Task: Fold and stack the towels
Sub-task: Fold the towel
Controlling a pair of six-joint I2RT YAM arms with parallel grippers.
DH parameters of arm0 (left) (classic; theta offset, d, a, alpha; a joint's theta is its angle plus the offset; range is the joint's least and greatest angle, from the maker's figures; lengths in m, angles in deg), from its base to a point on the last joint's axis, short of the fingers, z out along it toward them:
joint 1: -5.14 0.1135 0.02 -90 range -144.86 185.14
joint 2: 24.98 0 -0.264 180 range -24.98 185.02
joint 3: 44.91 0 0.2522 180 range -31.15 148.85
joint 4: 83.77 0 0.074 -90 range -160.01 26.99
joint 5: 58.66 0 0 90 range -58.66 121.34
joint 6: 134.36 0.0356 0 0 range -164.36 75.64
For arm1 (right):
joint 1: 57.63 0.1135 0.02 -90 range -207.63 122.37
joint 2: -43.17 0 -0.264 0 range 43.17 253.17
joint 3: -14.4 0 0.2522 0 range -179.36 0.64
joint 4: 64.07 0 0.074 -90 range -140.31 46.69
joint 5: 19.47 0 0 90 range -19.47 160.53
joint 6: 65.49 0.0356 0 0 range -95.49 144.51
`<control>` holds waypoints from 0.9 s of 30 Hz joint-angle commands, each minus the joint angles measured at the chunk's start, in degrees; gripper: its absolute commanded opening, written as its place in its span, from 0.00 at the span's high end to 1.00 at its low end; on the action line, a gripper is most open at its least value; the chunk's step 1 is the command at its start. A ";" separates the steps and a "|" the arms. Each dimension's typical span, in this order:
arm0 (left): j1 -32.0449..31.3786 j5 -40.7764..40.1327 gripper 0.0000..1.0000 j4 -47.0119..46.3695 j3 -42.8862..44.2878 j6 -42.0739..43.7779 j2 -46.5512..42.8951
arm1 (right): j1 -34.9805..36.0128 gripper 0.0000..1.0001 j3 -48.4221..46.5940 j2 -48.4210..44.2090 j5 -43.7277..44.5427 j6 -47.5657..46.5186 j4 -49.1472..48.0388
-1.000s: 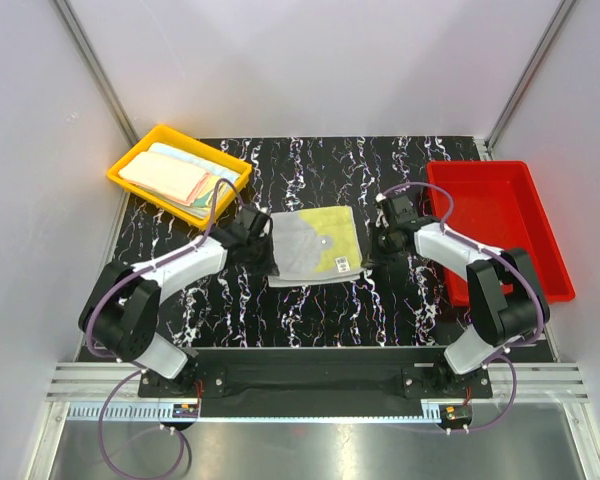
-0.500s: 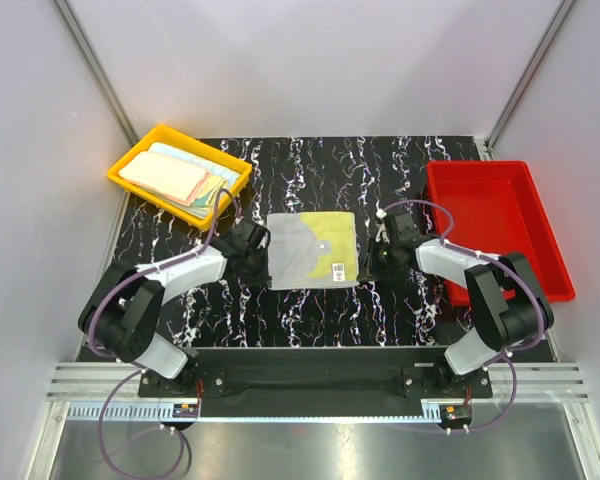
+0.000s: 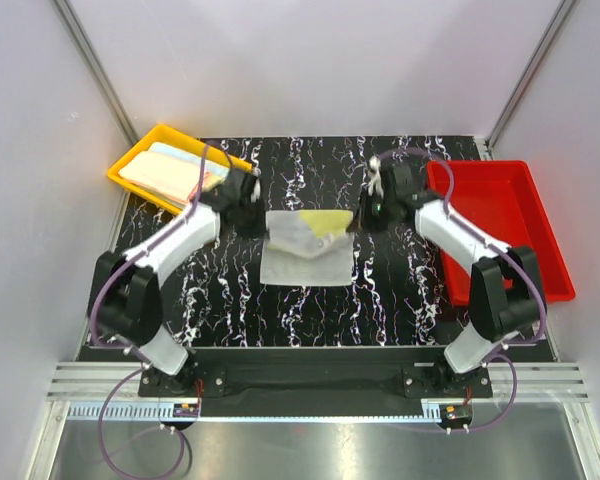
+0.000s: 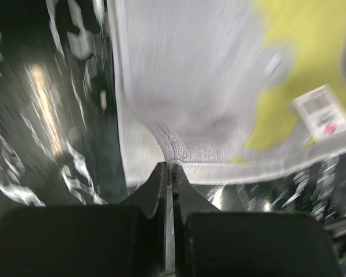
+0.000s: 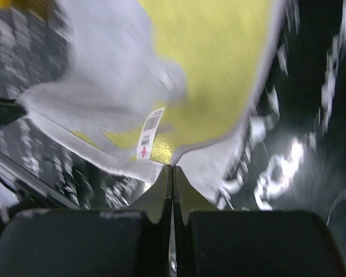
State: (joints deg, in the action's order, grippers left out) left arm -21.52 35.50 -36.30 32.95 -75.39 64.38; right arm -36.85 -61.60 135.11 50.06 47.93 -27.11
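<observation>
A grey and yellow towel [image 3: 305, 248] lies mid-table, its near half flat and the near edge of its top layer lifted. My left gripper [image 3: 263, 218] is shut on the towel's left corner, seen pinched in the left wrist view [image 4: 172, 164]. My right gripper [image 3: 357, 216] is shut on the right corner, seen pinched in the right wrist view [image 5: 172, 166]. The towel [image 5: 207, 69] hangs between both grippers above the table, showing its yellow side and a white label [image 5: 147, 134]. Folded towels [image 3: 165, 175] sit stacked in the yellow tray [image 3: 242, 168].
A red tray [image 3: 550, 240] stands at the right edge of the black marbled table [image 3: 400, 300]. The yellow tray sits at the back left. Grey walls and metal rails enclose the table.
Both grippers carried the towel's near corners up and toward the far side. The towel went from lying flat to being half lifted and unfolding.
</observation>
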 commanded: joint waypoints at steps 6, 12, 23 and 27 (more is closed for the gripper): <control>8.37 7.52 1.00 21.64 54.52 10.89 23.64 | -3.02 1.00 -44.63 19.22 -0.61 -4.71 12.59; 10.65 12.25 1.00 7.79 47.90 9.76 24.28 | -3.28 1.00 -44.90 23.27 -2.03 -0.83 3.97; 11.54 15.00 1.00 6.62 37.26 12.57 24.29 | -3.81 1.00 -40.88 25.66 -1.86 -4.34 8.78; 11.54 16.39 1.00 5.93 24.37 12.40 18.14 | -3.72 1.00 -34.28 20.49 -1.41 -5.49 11.25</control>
State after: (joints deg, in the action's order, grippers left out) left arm -10.13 48.88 -29.83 63.79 -64.02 89.30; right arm -40.44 -99.02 161.62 49.62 44.28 -19.06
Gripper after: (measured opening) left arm 0.025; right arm 0.009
